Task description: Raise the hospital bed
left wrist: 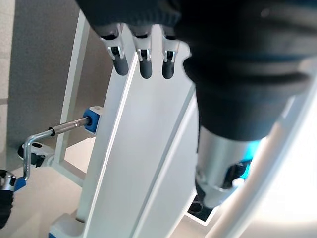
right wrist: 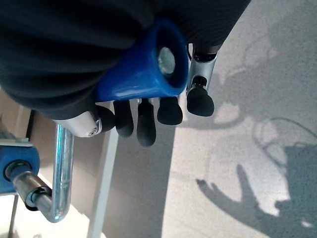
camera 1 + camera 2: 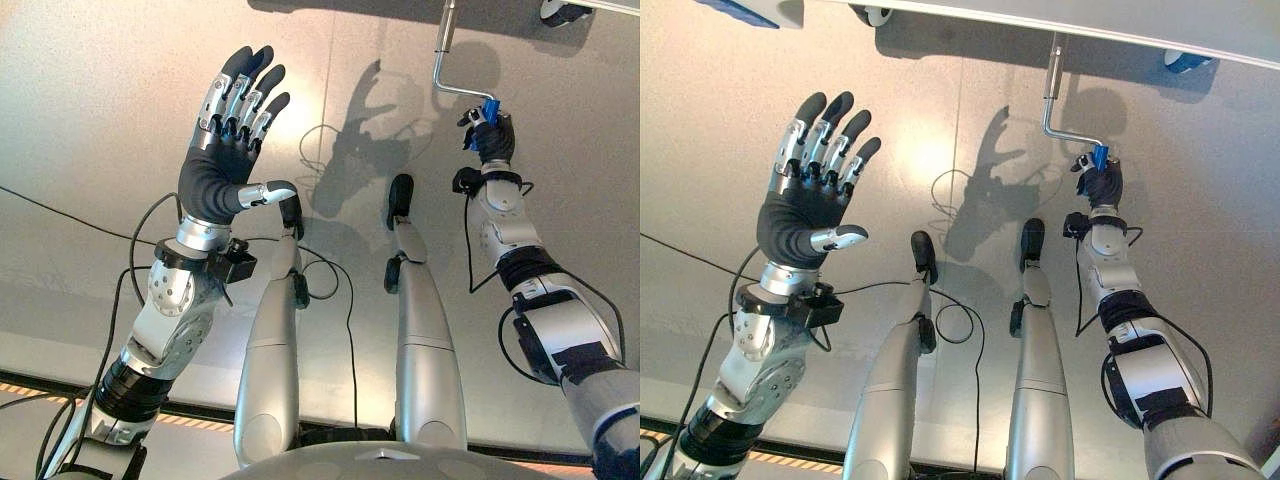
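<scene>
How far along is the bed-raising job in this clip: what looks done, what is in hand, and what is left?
Done: the right hand has reached the metal crank under the bed frame and is curled round its blue handle. In hand: the cranking, with the crank arm bent down toward the hand. The left hand is raised, open and idle. Left: the rest of the cranking; how high the bed stands cannot be read from these views.

My left hand [image 3: 228,140] is raised, fingers spread straight; my right hand [image 3: 490,135], arm outstretched, has its fingers curled tight.
</scene>
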Robot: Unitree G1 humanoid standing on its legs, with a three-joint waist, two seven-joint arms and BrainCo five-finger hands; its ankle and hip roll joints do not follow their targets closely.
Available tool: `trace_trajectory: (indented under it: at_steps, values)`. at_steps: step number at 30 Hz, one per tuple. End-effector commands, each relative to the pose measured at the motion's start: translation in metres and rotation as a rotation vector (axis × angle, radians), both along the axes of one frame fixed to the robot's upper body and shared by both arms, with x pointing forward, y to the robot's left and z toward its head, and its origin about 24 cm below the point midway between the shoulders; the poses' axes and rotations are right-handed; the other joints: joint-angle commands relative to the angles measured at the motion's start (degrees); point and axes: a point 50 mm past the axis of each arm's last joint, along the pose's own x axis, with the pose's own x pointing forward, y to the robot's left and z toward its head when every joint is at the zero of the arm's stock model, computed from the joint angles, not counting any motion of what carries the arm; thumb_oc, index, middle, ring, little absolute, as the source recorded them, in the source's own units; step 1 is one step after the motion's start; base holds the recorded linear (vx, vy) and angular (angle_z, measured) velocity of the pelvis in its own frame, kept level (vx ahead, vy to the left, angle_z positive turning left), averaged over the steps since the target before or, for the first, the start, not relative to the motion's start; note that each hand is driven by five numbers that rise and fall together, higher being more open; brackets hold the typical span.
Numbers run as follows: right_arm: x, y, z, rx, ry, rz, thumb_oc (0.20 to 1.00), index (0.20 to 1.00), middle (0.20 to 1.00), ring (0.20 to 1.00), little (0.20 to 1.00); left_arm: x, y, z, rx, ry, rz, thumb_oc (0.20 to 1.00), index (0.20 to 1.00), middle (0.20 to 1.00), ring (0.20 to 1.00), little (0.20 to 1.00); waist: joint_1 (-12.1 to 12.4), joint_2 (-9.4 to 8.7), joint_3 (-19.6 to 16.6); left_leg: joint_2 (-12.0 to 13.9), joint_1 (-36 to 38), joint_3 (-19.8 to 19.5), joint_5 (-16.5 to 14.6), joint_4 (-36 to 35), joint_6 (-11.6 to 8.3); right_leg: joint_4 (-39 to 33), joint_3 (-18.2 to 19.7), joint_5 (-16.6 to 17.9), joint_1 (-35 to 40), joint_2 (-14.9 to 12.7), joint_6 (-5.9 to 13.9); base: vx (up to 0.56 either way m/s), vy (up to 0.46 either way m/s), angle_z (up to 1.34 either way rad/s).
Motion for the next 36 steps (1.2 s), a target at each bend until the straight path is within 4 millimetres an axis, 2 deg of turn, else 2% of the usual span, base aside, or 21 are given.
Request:
trace_trajectory:
  at_steps: [1, 3, 5, 13, 14, 19, 20, 21, 22, 23, 36]
  values:
    - [-0.027, -0.111, 0.02, 0.064, 0.088, -0.398, 0.2, 0.2, 0.2, 0.2, 0.2, -0.018, -0.006, 0.014, -0.043, -0.114, -0.065, 1.0, 1.0, 1.0, 1.0, 1.0, -0.01, 3.49, -1.05, 1.12, 3.03, -3.09, -3.57, 1.71, -0.75, 2.28, -3.53, -4.73, 2.19, 4.68, 1.86, 0.0, 0.0, 0.0]
    - [-0.025, -0.11, 0.019, 0.042, 0.122, -0.396, 0.2, 0.2, 0.2, 0.2, 0.2, -0.017, -0.007, 0.013, -0.042, -0.107, -0.071, 1.0, 1.0, 1.0, 1.0, 1.0, 0.21, 3.56, -1.05, 1.09, 2.54, -3.26, -3.73, 2.2, -0.69, 2.54, -3.46, -4.76, 1.8, 4.7, 1.85, 0.0, 0.0, 0.0]
    - [-0.021, -0.104, 0.008, 0.005, 0.215, -0.386, 0.2, 0.2, 0.2, 0.2, 0.2, -0.016, -0.01, 0.013, -0.034, -0.099, -0.085, 1.0, 1.0, 1.0, 1.0, 1.0, 1.04, 3.87, -1.05, 0.9, 1.46, -3.95, -3.87, 2.93, -0.46, 2.82, -3.61, -4.8, 1.16, 4.54, 1.88, -0.01, -0.033, 0.05]
    - [-0.011, -0.071, -0.033, -0.01, 0.39, -0.317, 0.2, 0.2, 0.2, 0.2, 0.2, -0.015, -0.021, 0.017, -0.085, -0.101, -0.137, 1.0, 1.0, 1.0, 1.0, 1.0, 3.58, 5.72, -1.05, -0.98, -3.92, -6.8, -4.03, 5.78, 0.55, 4.89, -4.69, -5.27, -1.86, 2.79, 2.06, -0.02, -0.01, 0.13]
    - [-0.008, -0.061, -0.036, 0.003, 0.393, -0.289, 0.2, 0.2, 0.2, 0.2, 0.2, -0.013, -0.023, 0.018, -0.102, -0.097, -0.136, 1.0, 1.0, 1.0, 1.0, 1.0, 3.86, 6.24, -1.05, -1.68, -5.3, -7.1, -4.29, 6.66, 0.88, 5.25, -4.81, -5.23, -2.55, 2.19, 2.16, -0.01, 0.081, 0.23]
    - [-0.002, -0.041, -0.039, 0.035, 0.386, -0.241, 0.2, 0.2, 0.2, 0.2, 0.2, -0.012, -0.025, 0.018, -0.115, -0.088, -0.13, 1.0, 1.0, 1.0, 1.0, 1.0, 4.4, 6.93, -1.05, -2.44, -7.26, -7.35, -4.71, 7.78, 1.33, 5.32, -4.82, -4.99, -3.58, 1.3, 2.41, 0.01, 0.103, 0.17]
    - [0.004, -0.024, -0.04, 0.059, 0.377, -0.196, 0.2, 0.2, 0.2, 0.2, 0.2, -0.011, -0.025, 0.018, -0.127, -0.082, -0.13, 1.0, 1.0, 1.0, 1.0, 1.0, 4.81, 7.28, -1.05, -3.09, -8.32, -7.35, -4.92, 8.35, 1.59, 4.88, -4.68, -4.52, -3.74, 0.67, 2.7, 0.0, 0.092, 0.06]
    - [0.004, -0.024, -0.04, 0.058, 0.377, -0.196, 0.2, 0.2, 0.2, 0.2, 0.2, -0.011, -0.025, 0.018, -0.126, -0.082, -0.13, 1.0, 1.0, 1.0, 1.0, 1.0, 4.8, 7.28, -1.05, -3.09, -8.32, -7.36, -4.93, 8.36, 1.59, 4.88, -4.69, -4.52, -3.74, 0.67, 2.7, 0.02, 0.212, 0.04]
    - [0.011, 0.004, -0.041, 0.063, 0.373, -0.12, 0.2, 0.2, 0.2, 0.2, 0.2, -0.009, -0.026, 0.018, -0.138, -0.075, -0.127, 1.0, 1.0, 1.0, 1.0, 1.0, 5.38, 7.75, -1.05, -3.83, -9.37, -7.55, -5.26, 9.08, 1.84, 4.17, -4.56, -4.06, -3.86, -0.13, 2.91, 0.03, 0.164, 0.04]
    - [0.013, 0.012, -0.04, 0.064, 0.369, -0.097, 0.2, 0.2, 0.2, 0.2, 0.2, -0.009, -0.025, 0.019, -0.144, -0.076, -0.125, 1.0, 1.0, 1.0, 1.0, 1.0, 5.54, 7.96, -1.05, -4.12, -9.58, -7.49, -5.32, 9.13, 1.88, 3.68, -4.44, -3.8, -3.71, -0.44, 3.08, 0.03, 0.164, 0.04]
    - [0.025, 0.062, -0.025, 0.047, 0.334, 0.039, 0.2, 0.2, 0.2, 0.2, 0.2, -0.006, -0.022, 0.021, -0.187, -0.08, -0.094, 1.0, 1.0, 1.0, 1.0, 1.0, 7.87, 10.0, -1.05, -6.95, -13.58, -7.74, -6.66, 12.1, 2.5, 1.08, -3.69, -2.62, -3.66, -3.41, 4.37, 0.03, 0.11, 0.05]
